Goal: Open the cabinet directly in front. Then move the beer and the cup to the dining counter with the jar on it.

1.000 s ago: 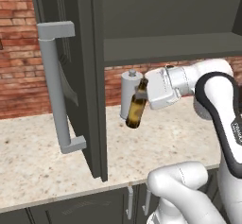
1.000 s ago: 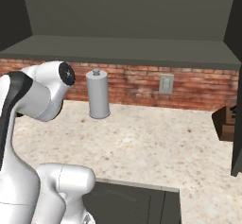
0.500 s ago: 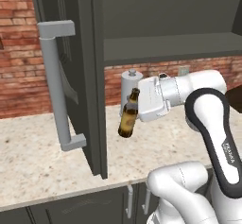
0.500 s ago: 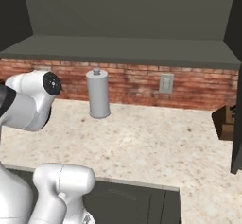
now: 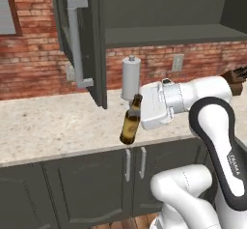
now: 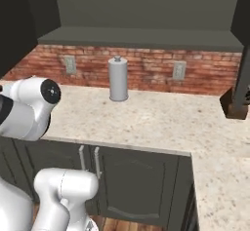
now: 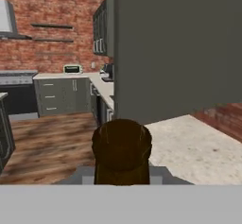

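You have one beer here, and the tool is closed tight on it. In the left base view the brown bottle hangs tilted out past the front edge of the surface, its neck up toward the white hand and its bottom low. One of the tool's tips is partly hidden behind the bottle there, so you cannot see it well.

The hand view shows you the beer from one end, as a round brown shape close to the camera. Which end it is, you cannot tell.

You can see one open cabinet door with one long grey handle in the left base view. Its top is cut off. The cabinet looks dark inside in the right base view.

There is one tall grey canister with a knob top, standing on the surface by the brick wall. The right base view shows two wall plates on the brick; the left base view shows one clearly.
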You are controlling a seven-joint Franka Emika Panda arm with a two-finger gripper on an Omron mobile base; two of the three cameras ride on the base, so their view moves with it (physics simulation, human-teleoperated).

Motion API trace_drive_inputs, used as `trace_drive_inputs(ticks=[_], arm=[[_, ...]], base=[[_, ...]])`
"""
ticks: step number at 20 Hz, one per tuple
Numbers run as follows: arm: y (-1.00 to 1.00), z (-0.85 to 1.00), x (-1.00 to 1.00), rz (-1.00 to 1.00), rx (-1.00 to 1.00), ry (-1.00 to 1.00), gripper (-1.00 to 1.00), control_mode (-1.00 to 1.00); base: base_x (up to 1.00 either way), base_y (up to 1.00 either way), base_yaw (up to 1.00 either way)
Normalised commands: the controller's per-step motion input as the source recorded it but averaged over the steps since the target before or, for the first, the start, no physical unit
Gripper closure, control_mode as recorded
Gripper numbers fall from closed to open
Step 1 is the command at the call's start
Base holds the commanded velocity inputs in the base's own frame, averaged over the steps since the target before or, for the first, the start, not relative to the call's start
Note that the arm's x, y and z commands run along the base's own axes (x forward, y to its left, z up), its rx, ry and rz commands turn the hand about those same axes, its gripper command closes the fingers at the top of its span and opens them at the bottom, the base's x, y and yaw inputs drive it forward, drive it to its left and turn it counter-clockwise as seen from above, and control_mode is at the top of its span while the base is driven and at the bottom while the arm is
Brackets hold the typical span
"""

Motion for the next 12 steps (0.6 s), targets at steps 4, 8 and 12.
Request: trace_drive_inputs(ticks=[4, 8, 12], arm=[[0.0, 0.0, 0.0, 0.0, 0.0, 0.0, 1.0, 1.0], [0.0, 0.0, 0.0, 0.0, 0.0, 0.0, 1.0, 1.0], [0.0, 0.0, 0.0, 0.0, 0.0, 0.0, 1.0, 1.0]], base=[[-0.49, 0.58, 0.06], [-0.4, 0.72, 0.04], [-0.21, 0.74, 0.26]])
